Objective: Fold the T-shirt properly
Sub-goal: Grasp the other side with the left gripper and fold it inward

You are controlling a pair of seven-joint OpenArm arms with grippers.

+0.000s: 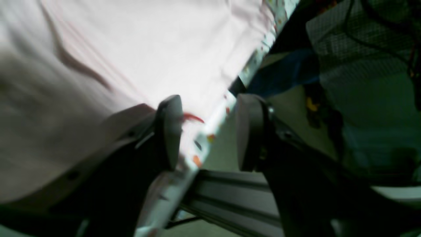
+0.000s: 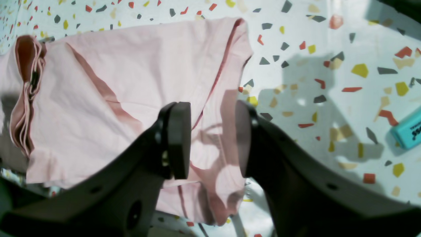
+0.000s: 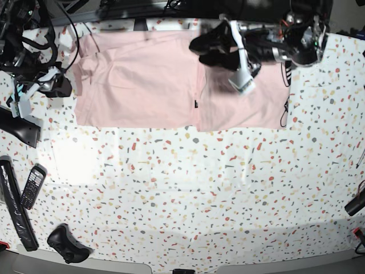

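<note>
- Lying flat along the far edge of the terrazzo table, the T-shirt is spread wide, plain pale pink side up, with no lettering visible.
- A vertical seam or fold line runs down the T-shirt near its middle, with a small dark mark on that line.
- Over the far edge of the T-shirt, toward its right part in the base view, is the left gripper; its wrist view is blurred, yet the two pads stand well apart with nothing between them, one over pink cloth and the other past the table's edge.
- At the T-shirt's left end in the base view sits the right gripper, above a sleeve; its jaws are parted to a moderate gap, and the cloth seen between them lies on the table below, not pinched.
- In the right wrist view the T-shirt shows a long hem line and several soft creases, and bunched layered edges at the far left of that view.
- A teal block with dark print lies on the table, well apart from the T-shirt, at the right edge of the right wrist view.
- Nearer the camera than the T-shirt, at the table's left side, lie a black handset with keys and a long dark bar; a black rounded device rests near the front edge.
</note>
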